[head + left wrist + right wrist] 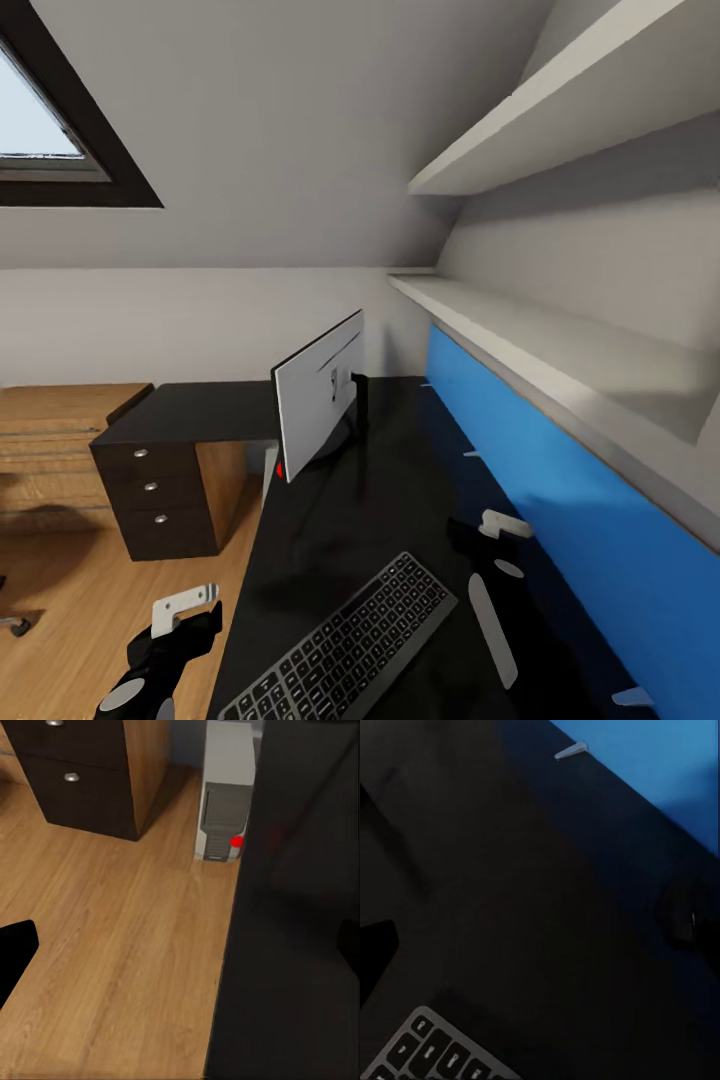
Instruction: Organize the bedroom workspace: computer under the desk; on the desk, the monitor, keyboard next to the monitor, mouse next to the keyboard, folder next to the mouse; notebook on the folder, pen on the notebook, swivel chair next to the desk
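The right hand hangs low over the black table, near the blue back panel. It holds nothing. I cannot tell if its fingers are apart or together, because it is dark against the dark top. The mouse lies on the table close to the blue panel, apart from the keyboard. In the right wrist view it is a dim dark oval, hard to see. The keyboard lies slanted near the front edge of the table, just beside the right hand.

The left hand hangs off the front edge of the table, over the wood floor. It holds nothing, and I cannot tell if it is open or closed.

The monitor stands farther back on the table, with its white back showing. The computer stands on the floor under the table, next to the black drawers.

So the computer, monitor and keyboard look to be in place. I think the step now is the mouse: it should sit next to the keyboard. The right hand would need to reach toward the blue panel, come down over the mouse, grip it softly, and set it down beside the keyboard. The mouse is small and dark, so the aim must be careful.
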`<state>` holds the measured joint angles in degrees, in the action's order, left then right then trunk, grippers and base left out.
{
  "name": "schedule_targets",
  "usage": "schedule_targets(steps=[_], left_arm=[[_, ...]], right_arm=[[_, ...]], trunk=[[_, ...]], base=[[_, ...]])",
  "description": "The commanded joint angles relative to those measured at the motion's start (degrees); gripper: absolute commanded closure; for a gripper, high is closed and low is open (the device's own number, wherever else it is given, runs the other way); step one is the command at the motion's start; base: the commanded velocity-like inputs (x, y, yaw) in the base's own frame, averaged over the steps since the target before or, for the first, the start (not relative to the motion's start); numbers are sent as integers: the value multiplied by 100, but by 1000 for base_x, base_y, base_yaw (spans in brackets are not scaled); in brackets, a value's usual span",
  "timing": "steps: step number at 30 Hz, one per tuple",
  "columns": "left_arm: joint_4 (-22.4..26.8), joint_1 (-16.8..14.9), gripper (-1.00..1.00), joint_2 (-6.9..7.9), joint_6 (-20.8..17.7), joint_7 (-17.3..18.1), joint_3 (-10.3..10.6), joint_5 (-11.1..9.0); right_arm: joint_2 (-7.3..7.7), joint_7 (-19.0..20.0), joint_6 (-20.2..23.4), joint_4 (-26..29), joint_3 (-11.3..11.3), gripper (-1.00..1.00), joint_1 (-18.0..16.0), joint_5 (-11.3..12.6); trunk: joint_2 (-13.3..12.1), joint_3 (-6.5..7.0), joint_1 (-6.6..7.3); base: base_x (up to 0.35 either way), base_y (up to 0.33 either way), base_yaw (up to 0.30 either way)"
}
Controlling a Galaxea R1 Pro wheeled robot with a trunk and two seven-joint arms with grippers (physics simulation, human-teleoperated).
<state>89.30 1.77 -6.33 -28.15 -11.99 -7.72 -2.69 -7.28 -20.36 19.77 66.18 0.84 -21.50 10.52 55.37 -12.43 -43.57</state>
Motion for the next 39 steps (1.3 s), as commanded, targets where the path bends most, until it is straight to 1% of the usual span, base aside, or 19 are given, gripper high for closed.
schedule_targets(steps=[1,7,9,11,14,17,30,35,36,37,39], left_arm=[[11,-1,-100,-2,-25,-23,-1,-29],[71,-1,-100,-6,-38,-18,-1,-36],[243,-1,-100,-13,-52,-21,-19,-46],[342,-1,-100,-17,-56,-27,-35,-56],[347,-1,-100,-17,-53,-30,-41,-56],[350,-1,-100,-17,-51,-31,-44,-56],[351,-1,-100,-17,-55,-31,-45,-58],[351,-1,-100,-12,-97,-24,-87,-64],[351,-1,-100,-14,-102,-23,-84,-64],[351,-1,-100,-16,-110,-23,-77,-66],[351,-1,-100,-16,-113,-21,-72,-69]], right_arm=[[-2,-25,18,9,3,-100,-3,48],[5,1,16,-21,-6,-100,-3,38],[6,17,5,-41,-16,-100,-3,25],[14,33,-311,-329,-55,-100,-3,-170],[34,37,-466,-394,-62,-100,-3,-326],[44,38,-533,-421,-60,-100,-3,-411],[53,40,-579,-446,-52,-100,-3,-463],[67,40,-615,-448,-55,-100,-3,-494],[87,40,-620,-471,-46,-100,-3,-486],[195,42,-689,-754,-22,-100,-23,-464],[256,45,-768,-1011,-18,-100,-60,-454]], trunk=[[5,-9,-1],[5,-11,-1],[5,-11,-1],[86,-47,-45],[206,-101,-111],[326,-154,-177],[848,-388,-462],[1048,-478,-572],[1088,-496,-594],[1128,-514,-616],[1209,-549,-660]], base=[[0,-182,18],[0,-233,3],[0,-75,0],[0,-6,0],[0,-3,0],[0,-1,0],[0,0,0],[0,0,0],[0,0,0],[0,0,0],[0,0,0]])
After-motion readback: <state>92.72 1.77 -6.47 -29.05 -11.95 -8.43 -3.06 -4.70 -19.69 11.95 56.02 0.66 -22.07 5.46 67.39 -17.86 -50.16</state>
